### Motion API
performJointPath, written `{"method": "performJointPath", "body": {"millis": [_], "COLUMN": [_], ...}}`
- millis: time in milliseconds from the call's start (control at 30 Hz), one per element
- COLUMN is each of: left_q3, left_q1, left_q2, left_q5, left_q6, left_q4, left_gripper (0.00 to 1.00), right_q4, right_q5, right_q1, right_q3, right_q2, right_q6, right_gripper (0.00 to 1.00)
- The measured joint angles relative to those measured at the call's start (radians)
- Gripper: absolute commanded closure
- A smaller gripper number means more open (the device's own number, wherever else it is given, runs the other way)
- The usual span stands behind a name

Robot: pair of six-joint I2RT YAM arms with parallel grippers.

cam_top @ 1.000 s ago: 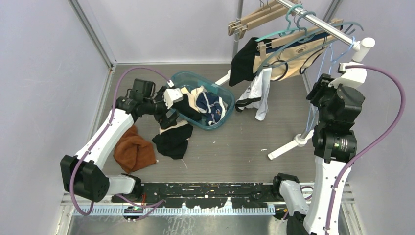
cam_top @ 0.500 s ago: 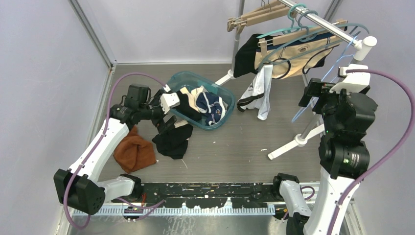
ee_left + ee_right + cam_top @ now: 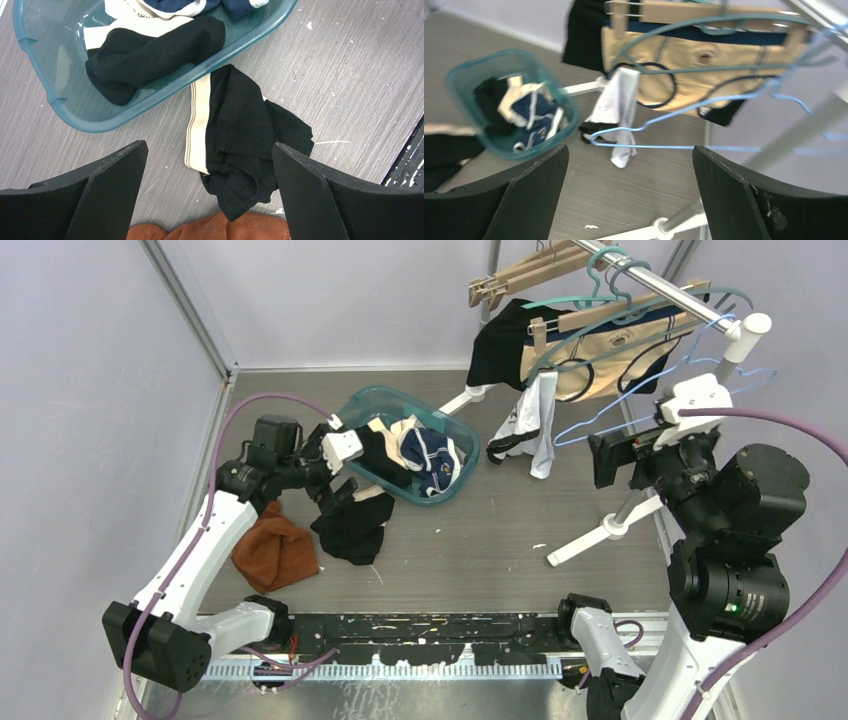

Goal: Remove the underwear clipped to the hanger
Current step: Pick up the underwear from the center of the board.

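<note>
Tan underwear [image 3: 600, 355] hangs clipped to the wood hanger [image 3: 610, 312] on the rail [image 3: 660, 285], far right.

Right gripper [image 3: 612, 455]: jaws wide apart, empty, on the near side of the garment and short of it.

Blue hanger [image 3: 640, 405] sits tilted between gripper and underwear.
- Risk: a straight reach likely snags that wire and drags it along.
- Risk: pulling cloth with the clips shut could stretch it or haul the wood hanger off the rail.
- Risk: the white garment [image 3: 535, 425] below may get pinched instead.

Left gripper [image 3: 209, 145]: jaws apart, empty, over black underwear [image 3: 240, 125] on the floor just beside the basin [image 3: 60, 100].
</note>
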Motion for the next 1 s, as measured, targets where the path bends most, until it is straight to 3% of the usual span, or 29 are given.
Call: {"method": "performJointPath", "body": {"millis": [233,533,633,867,1000], "left_q3": [0.0,0.0,-0.002,-0.021,-0.023], "left_q1": [0.0,0.0,0.0,0.0,0.0], "left_q2": [0.01,0.045,0.045,0.037,0.027], "left_q5": [-0.033,-0.124,-0.14,-0.195,-0.222], "left_q6": [-0.023,-0.076,-0.082,-0.083,-0.072], "left_q4": [-0.001,-0.044,-0.046,-0.06,-0.087], "left_gripper": [0.02,0.02,0.02,0.02,0.02], "right_q4": [-0.043,-0.045,-0.032,0.044,0.09], "right_q5": [-0.341,-0.593,-0.597,-0.42,-0.341], "right_q1": [0.0,0.008,0.058,0.425,0.564], "right_q3": [-0.024,-0.053,-0.053,-0.057,-0.114], "right_q2": [0.061,0.231,0.294,0.413,0.438], "right_q6": [-0.116,-0.177,-0.181,-0.182,-0.196], "right_gripper": [0.0,0.02,0.02,0.02,0.01]}}
